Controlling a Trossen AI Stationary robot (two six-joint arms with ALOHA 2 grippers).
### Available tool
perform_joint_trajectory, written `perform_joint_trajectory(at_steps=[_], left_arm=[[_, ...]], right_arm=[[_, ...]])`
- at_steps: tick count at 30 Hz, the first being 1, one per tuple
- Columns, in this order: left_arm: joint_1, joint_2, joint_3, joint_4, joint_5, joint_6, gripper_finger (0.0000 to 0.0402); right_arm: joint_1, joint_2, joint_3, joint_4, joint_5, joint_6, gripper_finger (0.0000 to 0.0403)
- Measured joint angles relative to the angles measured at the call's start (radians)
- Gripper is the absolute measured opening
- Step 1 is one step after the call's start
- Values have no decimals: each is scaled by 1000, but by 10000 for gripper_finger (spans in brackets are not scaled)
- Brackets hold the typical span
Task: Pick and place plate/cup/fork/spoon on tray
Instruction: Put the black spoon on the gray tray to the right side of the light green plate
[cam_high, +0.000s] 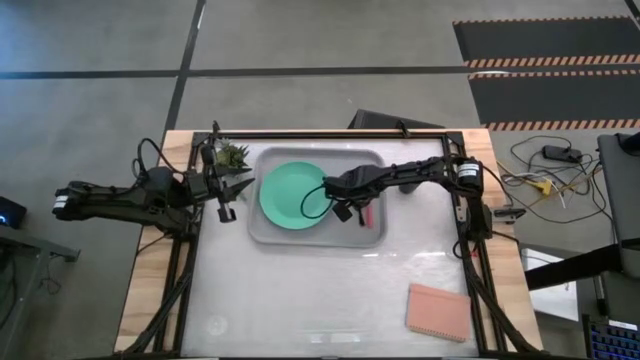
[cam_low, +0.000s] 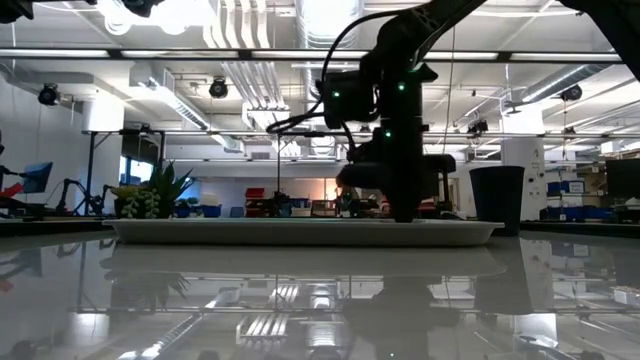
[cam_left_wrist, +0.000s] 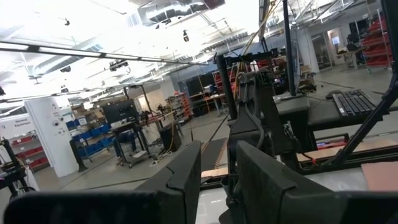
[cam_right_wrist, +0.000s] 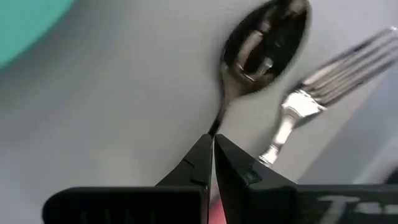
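The large light-grey rectangular plastic tray (cam_high: 266, 232) lies at the far middle of the tabletop (cam_high: 300, 300), with the round flat mint-green plate (cam_high: 290, 194) in its left half. The small spoon with a shiny silver bowl and the small fork with silver tines and a pink-red handle (cam_right_wrist: 323, 81) lie side by side in its right half. A small green potted plant (cam_high: 233, 155) stands just off the tray's far left corner, and a pink rectangular pad (cam_high: 438, 311) lies well apart near the tabletop's near right corner.
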Motion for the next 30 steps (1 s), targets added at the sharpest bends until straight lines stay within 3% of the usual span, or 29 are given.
perform_joint_trajectory(at_steps=[30], left_arm=[[0,0,0,0,0,-1,85]], right_arm=[[-11,-21,8,118,30,-20,8]])
